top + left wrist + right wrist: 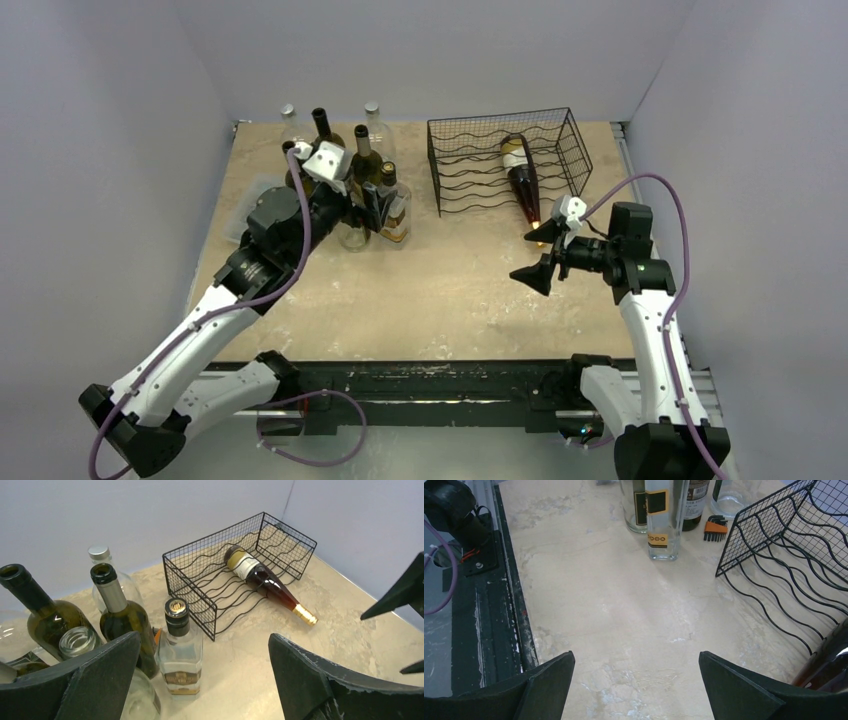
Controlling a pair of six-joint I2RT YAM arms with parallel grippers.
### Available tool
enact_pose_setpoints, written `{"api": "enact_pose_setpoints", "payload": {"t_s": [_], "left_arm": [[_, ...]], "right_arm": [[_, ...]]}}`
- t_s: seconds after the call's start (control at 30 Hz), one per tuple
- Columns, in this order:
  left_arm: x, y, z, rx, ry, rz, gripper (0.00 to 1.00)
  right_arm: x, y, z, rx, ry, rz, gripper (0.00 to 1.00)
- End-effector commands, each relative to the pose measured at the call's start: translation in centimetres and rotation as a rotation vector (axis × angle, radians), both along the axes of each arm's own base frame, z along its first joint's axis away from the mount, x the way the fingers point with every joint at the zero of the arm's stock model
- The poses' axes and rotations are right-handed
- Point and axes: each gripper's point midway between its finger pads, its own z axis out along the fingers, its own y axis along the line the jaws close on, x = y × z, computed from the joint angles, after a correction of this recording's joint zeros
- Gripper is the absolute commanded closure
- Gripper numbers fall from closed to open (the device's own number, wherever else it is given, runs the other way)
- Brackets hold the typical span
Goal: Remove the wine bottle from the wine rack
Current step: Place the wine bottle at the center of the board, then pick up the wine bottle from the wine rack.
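The left gripper (204, 642) hangs with its black fingers (85, 680) spread wide and nothing between them, over a huddle of upright bottles to the left of the black wire-mesh wine rack (190, 587). Nearest its jaws stands a square clear glass bottle (180, 655) with a black cap and a brown-and-gold label. Behind that are two uncorked dark green glass bottles (125, 622) and a clear glass bottle with a silver cap (102, 560).

The right gripper (636, 656), its jaws equally wide and empty, hovers well above the beige marbled tabletop (614, 605), just in front of the rack's open side. The dark brown glass wine bottle (262, 577), white-labelled and gold-foiled at the neck, lies on its side on the rack's wavy wires toward the rack's right end. Its neck pokes out of the front, just beside one of the right gripper's fingers. A small orange set of hex keys (715, 530) lies near the rack's front left corner.
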Motion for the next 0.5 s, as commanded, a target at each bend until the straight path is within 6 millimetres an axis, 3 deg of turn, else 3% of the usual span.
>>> {"api": "enact_pose_setpoints", "payload": {"t_s": [0.0,0.27,0.47], "left_arm": [[-2.4,1.1,-0.4,0.078,-0.002,-0.051,0.0],[-4.3,3.4,-4.2,0.201,-0.016,-0.043,0.0],[-5.1,4.4,-5.9,0.28,-0.024,-0.046,0.0]], "right_arm": [[0.6,-0.4,-0.4,-0.011,-0.012,-0.026,0.01],[1.5,-0.8,-0.9,-0.04,-0.046,-0.048,0.01],[3.3,-2.0,-2.1,-0.113,-0.057,-0.09,0.01]]}}
